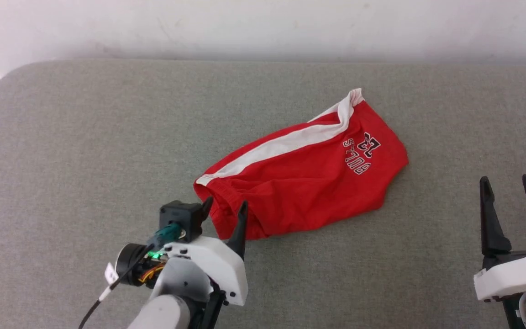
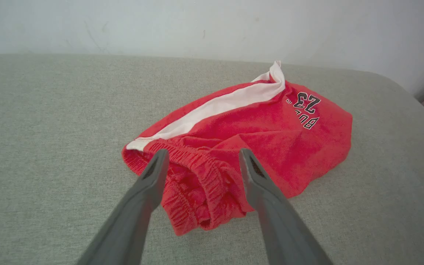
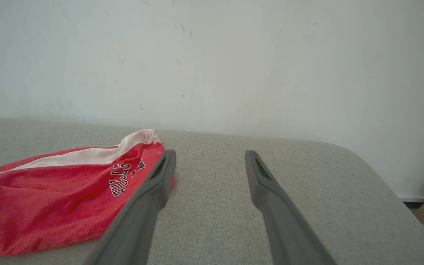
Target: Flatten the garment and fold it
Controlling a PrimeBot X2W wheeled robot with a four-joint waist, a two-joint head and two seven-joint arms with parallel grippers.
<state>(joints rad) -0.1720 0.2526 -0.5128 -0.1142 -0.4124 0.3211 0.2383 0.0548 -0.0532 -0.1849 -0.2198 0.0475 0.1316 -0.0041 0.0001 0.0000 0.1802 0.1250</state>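
Grey tabletop [image 1: 62, 183] under pale wall [image 1: 263, 27]. Garment [image 1: 299, 183] lay crumpled at centre-right of head view. Left gripper [image 1: 226, 203] hung at waistband [image 2: 197, 173], fingers [image 1: 240, 224] spread, grasping nothing; right gripper [image 1: 506, 179] released, lower right. Flattening seemed not yet begun; next move probably needed pinch on waistband edge.

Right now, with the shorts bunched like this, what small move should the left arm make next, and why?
Probably ease the left gripper down and close it on the waistband. Its jaws stand open astride that gathered end, and the garment lies bunched, held by nothing. The right gripper is open too, apart from the cloth.
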